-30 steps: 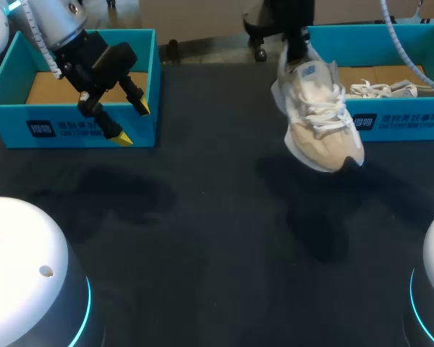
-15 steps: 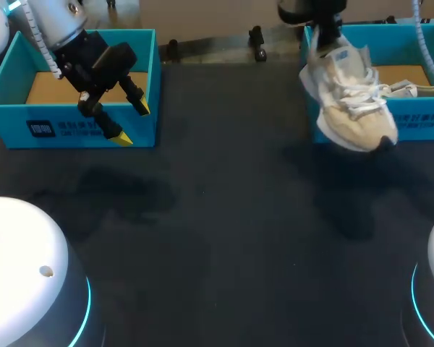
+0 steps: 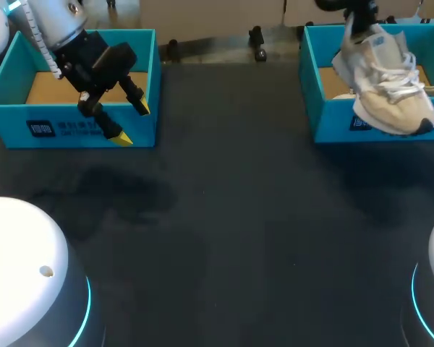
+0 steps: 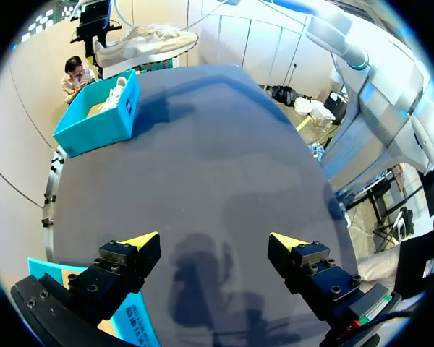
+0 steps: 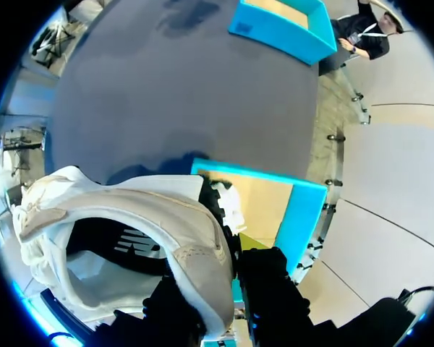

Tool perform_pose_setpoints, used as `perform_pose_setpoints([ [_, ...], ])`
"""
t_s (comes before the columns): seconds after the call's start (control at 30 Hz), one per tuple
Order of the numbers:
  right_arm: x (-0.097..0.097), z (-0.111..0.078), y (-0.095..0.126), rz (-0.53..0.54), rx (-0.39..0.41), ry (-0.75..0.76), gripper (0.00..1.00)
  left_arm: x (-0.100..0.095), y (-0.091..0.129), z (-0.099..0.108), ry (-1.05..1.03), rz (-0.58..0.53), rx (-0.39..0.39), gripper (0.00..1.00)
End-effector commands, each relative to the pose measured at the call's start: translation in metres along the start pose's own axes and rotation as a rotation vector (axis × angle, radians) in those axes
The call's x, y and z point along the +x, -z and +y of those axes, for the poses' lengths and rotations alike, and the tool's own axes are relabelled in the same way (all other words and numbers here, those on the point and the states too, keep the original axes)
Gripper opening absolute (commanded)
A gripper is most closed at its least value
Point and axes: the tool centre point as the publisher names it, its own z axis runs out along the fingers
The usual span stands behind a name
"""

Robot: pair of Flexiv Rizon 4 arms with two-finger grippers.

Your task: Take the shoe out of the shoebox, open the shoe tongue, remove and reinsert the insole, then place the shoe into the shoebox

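My right gripper [image 5: 230, 253] clamped on the heel of the shoe [image 3: 387, 87], shoe hanging over the right shoebox [image 3: 325, 119], my left gripper [image 3: 133, 123] spread apart, well away

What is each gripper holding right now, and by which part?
Right gripper holds the shoe, pinched at its heel collar. Left gripper is open, holding nothing.

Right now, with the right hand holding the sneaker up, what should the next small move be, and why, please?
Probably carry the sneaker a little farther back over the right shoebox before lowering. The right hand holds it aloft by the heel, and in the head view its toe overlaps the box's front wall, so a straight drop might catch the rim.
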Motion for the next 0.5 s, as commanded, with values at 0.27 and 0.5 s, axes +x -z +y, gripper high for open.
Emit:
perform_pose_setpoints([
  [0.27,-0.021,-0.066,-0.016,0.025,0.017,-0.025,0.0,0.0,0.0,0.0,0.0,0.001,-0.003,1.0],
  [0.5,-0.045,-0.109,-0.023,0.015,0.04,-0.038,0.0,0.0,0.0,0.0,0.0,0.001,-0.003,1.0],
])
